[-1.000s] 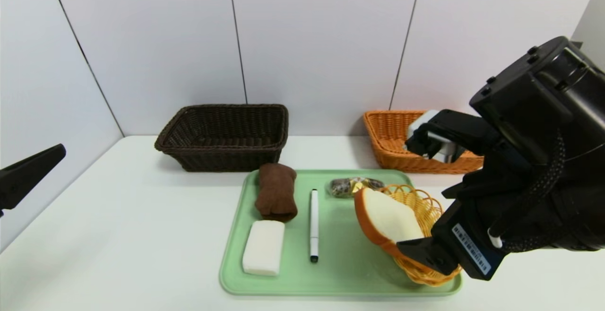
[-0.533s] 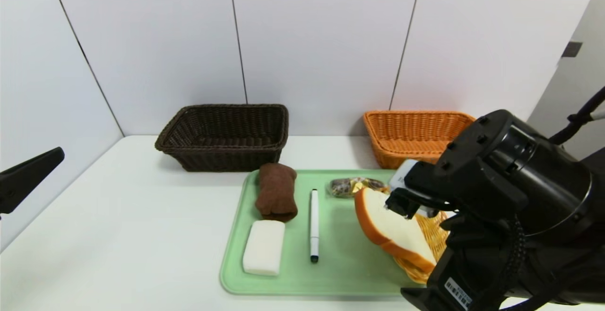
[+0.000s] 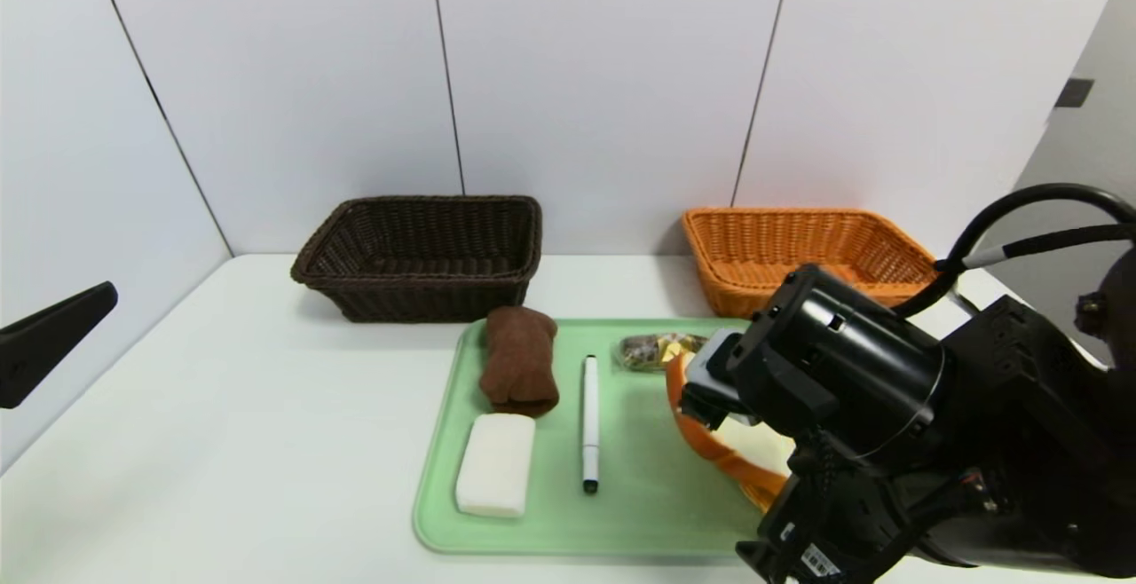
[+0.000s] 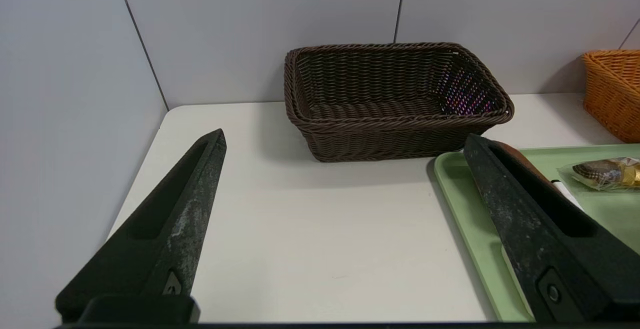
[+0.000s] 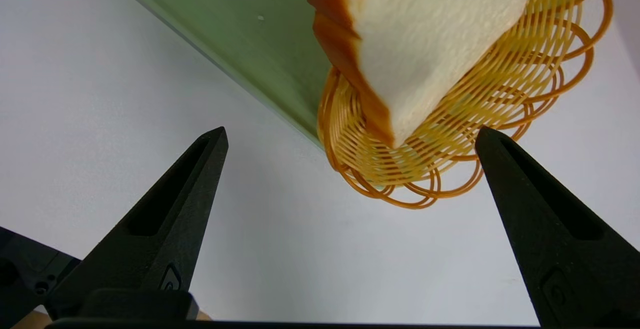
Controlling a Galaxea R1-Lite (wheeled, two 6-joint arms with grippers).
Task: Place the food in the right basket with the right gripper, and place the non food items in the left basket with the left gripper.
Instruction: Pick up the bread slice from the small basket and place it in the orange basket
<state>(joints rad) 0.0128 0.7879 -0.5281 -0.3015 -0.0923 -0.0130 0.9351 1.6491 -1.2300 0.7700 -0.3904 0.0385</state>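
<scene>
Here, the right gripper (image 5: 350,139) hangs with jaws spread wide and empty, just short of the bread slice (image 5: 425,44). The slice leans tilted in a small round wicker basket (image 5: 450,134) at the near right corner of the green tray (image 3: 639,495), the basket overhanging the tray's edge.

Handling, as judged: the slice looks light and spongy, soft crumb with a firmer orange-brown crust. It should give under pressure; best pinched across its flat faces near the raised crust edge, lightly. The wicker basket looks light too and may drag along.

The left gripper (image 4: 345,144) is parked well off to the left, jaws open and empty, facing the dark brown wicker basket (image 4: 395,99). The orange wicker basket (image 3: 799,256) stands behind the tray.

Writing: a small white barcode label shows on the right arm, unreadable. No brand is legible on the wrapped snack (image 3: 657,349).
</scene>
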